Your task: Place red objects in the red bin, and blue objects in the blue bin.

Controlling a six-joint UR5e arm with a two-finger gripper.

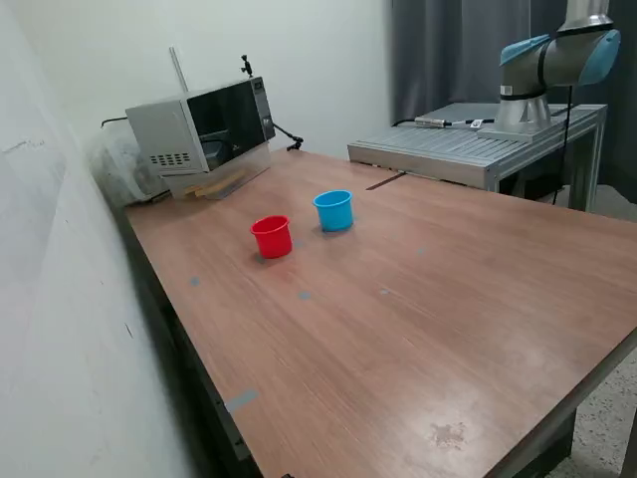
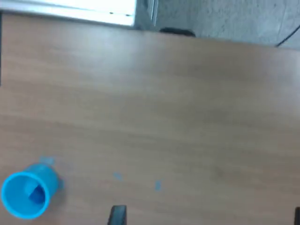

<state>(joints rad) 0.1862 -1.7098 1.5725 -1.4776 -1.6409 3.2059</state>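
Observation:
The red cup [image 1: 272, 237] and the light blue cup [image 1: 334, 210] stand upright side by side on the wooden table [image 1: 418, 319]. In the wrist view the blue cup [image 2: 26, 194] shows from above, with a dark blue shape [image 2: 36, 193] inside it, likely a blue cube. No red cube and no other blue cube is in view. Only my gripper's [image 2: 207, 218] two dark fingertips [image 2: 117, 215] show at the wrist picture's edge, far apart, with nothing between them, above bare table well away from the blue cup. The gripper is out of the exterior view.
A microwave [image 1: 204, 134] stands at the table's far corner by the wall. The arm's base [image 1: 528, 110] sits on a grey metal platform [image 1: 468, 149] behind the table. Small bluish marks [image 2: 158, 185] dot the wood. The table's edge [image 2: 211, 40] shows in the wrist view.

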